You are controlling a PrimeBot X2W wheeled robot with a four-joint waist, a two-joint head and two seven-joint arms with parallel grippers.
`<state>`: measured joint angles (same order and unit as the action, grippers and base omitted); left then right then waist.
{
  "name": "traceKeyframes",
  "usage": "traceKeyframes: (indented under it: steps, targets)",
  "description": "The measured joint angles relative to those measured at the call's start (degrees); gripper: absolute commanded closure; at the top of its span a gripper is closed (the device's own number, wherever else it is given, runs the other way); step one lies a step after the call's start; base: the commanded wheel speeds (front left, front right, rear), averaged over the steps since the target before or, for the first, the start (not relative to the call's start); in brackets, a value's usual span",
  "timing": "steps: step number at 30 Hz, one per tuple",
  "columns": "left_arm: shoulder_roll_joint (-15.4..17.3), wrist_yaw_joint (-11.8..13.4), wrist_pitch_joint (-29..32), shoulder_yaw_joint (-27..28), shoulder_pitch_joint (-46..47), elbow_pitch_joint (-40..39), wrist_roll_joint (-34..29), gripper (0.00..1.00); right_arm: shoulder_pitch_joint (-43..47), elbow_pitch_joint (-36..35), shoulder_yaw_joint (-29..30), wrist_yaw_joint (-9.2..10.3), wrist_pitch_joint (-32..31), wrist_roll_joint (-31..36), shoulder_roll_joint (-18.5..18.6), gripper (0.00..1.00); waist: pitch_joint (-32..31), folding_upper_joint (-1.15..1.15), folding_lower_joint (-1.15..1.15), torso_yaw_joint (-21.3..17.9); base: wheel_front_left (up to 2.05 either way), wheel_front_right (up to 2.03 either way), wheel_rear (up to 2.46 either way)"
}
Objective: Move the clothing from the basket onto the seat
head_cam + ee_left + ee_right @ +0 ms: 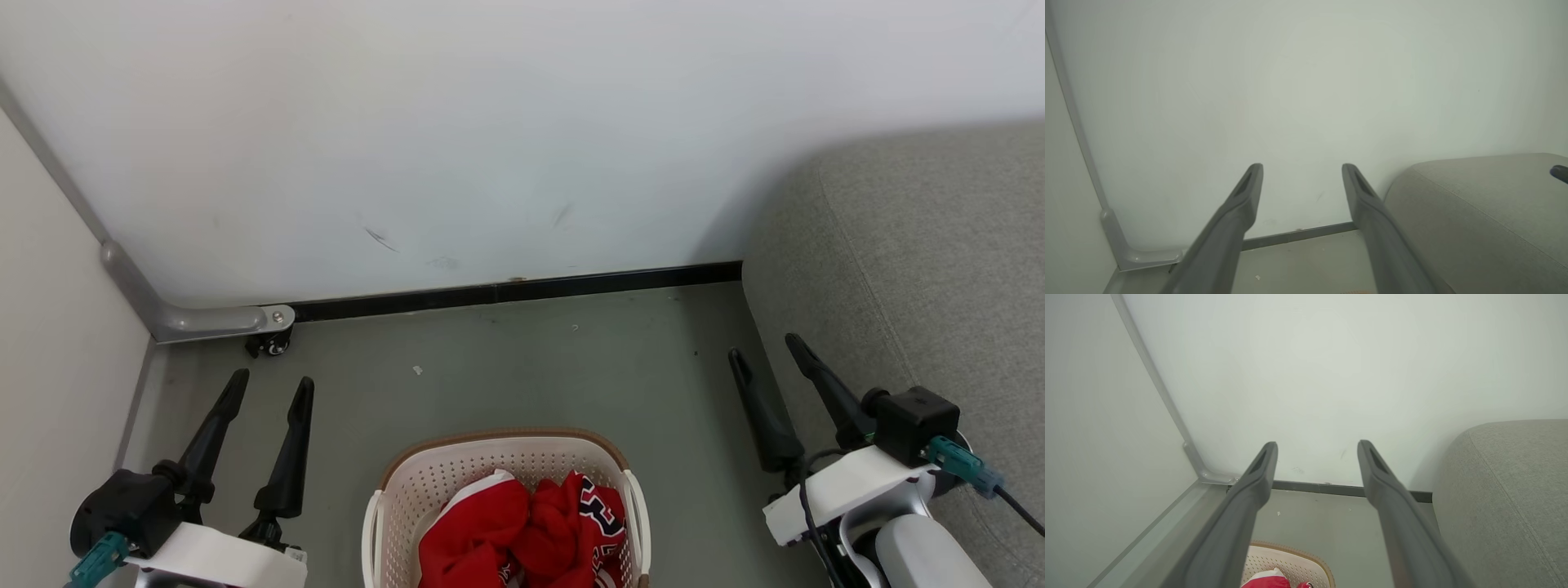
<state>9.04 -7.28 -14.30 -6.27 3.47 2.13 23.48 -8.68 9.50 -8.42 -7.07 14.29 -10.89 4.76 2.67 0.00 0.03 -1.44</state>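
The cream perforated basket (433, 478) with a brown rim stands on the floor at the bottom centre of the head view. Red clothing (522, 531) with white trim and navy lettering lies bunched inside it. The grey seat (922, 261) fills the right side. My left gripper (271, 385) hangs open to the left of the basket, nothing between its fingers. My right gripper (766, 347) is open to the right of the basket, at the seat's edge. The right wrist view catches the basket rim (1306, 557) and a bit of clothing (1265, 580) between the fingers.
A white wall (490, 139) with a dark skirting strip (514, 290) closes off the far side. A pale panel (49, 343) on a grey frame with a small castor (271, 343) stands on the left. Grey floor (522, 367) lies between the wall and the basket.
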Motion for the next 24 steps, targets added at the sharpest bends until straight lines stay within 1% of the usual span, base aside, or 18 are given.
traceKeyframes:
  steps: [11, 20, 24]
  targets:
    - [0.1, 0.0, 0.0, -0.6, 0.0, 0.1, -0.3, 0.00, 0.0, -0.4, 0.2, 0.00, 0.0, 0.3, -0.2, 0.00, 0.7, 0.00, 0.00, -0.1, 0.00, 0.00, 0.00]
    - [0.6, 0.0, -0.2, -4.0, 0.0, 2.5, -0.2, 0.00, -0.2, -0.6, 0.5, 0.00, 0.0, 0.3, -0.5, 0.00, 1.7, 0.00, -0.01, 0.0, 0.00, 0.00, 0.00]
    - [0.7, 0.0, -0.2, -5.4, -0.1, 3.4, 0.2, 0.00, -1.6, -0.9, 0.4, 0.00, 0.0, 0.3, -0.5, 0.00, 2.4, 0.00, -0.01, 0.0, 0.00, 0.00, 0.00]
